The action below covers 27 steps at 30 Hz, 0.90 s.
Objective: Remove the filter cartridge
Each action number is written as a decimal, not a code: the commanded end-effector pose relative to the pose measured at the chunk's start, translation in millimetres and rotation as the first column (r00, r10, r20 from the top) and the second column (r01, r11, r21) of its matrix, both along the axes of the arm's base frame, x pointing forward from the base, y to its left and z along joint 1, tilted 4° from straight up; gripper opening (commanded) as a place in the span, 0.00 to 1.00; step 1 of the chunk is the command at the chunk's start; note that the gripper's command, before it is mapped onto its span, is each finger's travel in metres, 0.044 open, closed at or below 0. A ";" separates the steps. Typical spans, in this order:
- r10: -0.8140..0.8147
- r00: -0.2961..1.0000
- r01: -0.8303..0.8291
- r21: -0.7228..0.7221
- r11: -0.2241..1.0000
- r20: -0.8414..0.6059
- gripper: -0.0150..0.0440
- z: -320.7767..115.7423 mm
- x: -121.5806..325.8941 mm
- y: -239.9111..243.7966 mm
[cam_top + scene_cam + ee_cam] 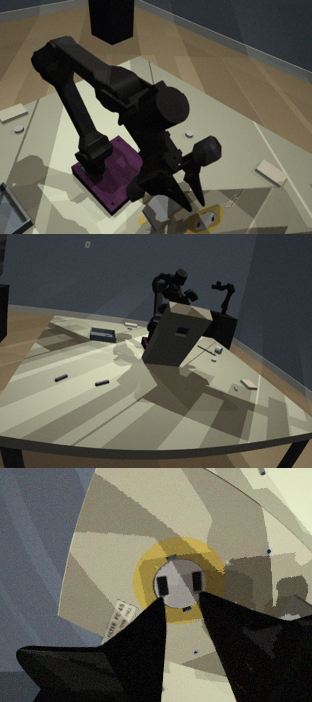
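The service panel (241,214) (161,342) (120,518) is a tilted beige block. The round light-grey cartridge (205,222) (179,573) sits in its face inside a yellow ring (218,210) (143,583), with two dark slots. My gripper (197,208) (181,601) is partly open, fingertips a little apart, with nothing between them. The tips are in front of the cartridge's face; in the wrist view they appear just below the two slots. Whether they touch the face cannot be told. The blue-grey tray (17,207) (103,337) stands on the table, off to one side of the arm.
A tilted grey plate (157,211) stands beside the panel's face, near the gripper. The arm's purple base board (118,171) lies behind. Pale blocks (270,172) (248,384), small discs (189,134) and dark bars (101,382) lie on the table.
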<state>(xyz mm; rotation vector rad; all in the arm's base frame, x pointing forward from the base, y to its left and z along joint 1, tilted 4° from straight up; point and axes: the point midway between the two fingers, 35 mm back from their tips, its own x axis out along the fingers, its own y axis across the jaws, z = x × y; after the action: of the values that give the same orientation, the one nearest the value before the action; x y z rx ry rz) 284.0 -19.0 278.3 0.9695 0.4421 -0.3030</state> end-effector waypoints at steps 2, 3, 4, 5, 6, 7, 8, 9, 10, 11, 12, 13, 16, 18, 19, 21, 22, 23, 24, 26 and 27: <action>-0.006 1.000 0.006 0.000 1.000 -0.001 0.45 -5.0 7.7 -1.1; -0.006 1.000 0.006 0.000 1.000 -0.001 0.45 -5.8 9.1 -1.2; -0.006 1.000 0.006 0.000 1.000 -0.001 0.45 -6.7 10.4 -1.3; -0.006 1.000 0.006 0.000 1.000 -0.001 0.45 -7.5 11.7 -1.4; -0.006 1.000 0.006 0.000 1.000 -0.001 0.45 -8.4 13.0 -1.5; -0.006 1.000 0.006 0.000 1.000 0.000 0.45 -9.3 14.3 -1.5; -0.006 1.000 0.006 0.000 1.000 0.000 0.45 -10.1 15.6 -1.6; -0.006 1.000 0.006 0.000 1.000 0.000 0.45 -11.0 16.9 -1.7; -0.006 1.000 0.006 0.000 1.000 0.000 0.45 -11.7 18.0 -1.8; -0.006 1.000 0.006 0.000 1.000 0.000 0.45 -12.2 18.6 -1.8; -0.006 1.000 0.006 0.000 1.000 0.000 0.45 -12.3 18.8 -1.8; -0.006 1.000 0.006 0.000 1.000 0.000 0.45 -12.3 18.8 -1.9; -0.006 1.000 0.006 0.000 1.000 0.000 0.45 -12.2 18.8 -2.3; -0.006 1.000 0.006 0.000 1.000 0.000 0.45 -12.1 18.9 -2.5; -0.006 1.000 0.006 0.000 1.000 0.000 0.45 -12.0 18.9 -2.6; -0.006 1.000 0.006 0.000 1.000 0.000 0.45 -11.9 19.0 -2.7; -0.006 1.000 0.006 0.000 1.000 0.000 0.45 -11.9 19.0 -2.7; -0.006 1.000 0.006 0.000 1.000 0.000 0.45 -11.8 19.0 -2.6; -0.006 1.000 0.006 0.000 1.000 0.000 0.45 -11.8 19.0 -2.6; -0.006 1.000 0.006 0.000 1.000 0.000 0.45 -11.7 19.1 -2.6; -0.006 1.000 0.006 0.000 1.000 0.000 0.45 -11.5 19.2 -2.6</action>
<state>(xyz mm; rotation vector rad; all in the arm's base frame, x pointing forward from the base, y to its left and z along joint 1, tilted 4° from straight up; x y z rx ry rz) 302.6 -21.3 265.8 0.9702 0.4434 -0.3076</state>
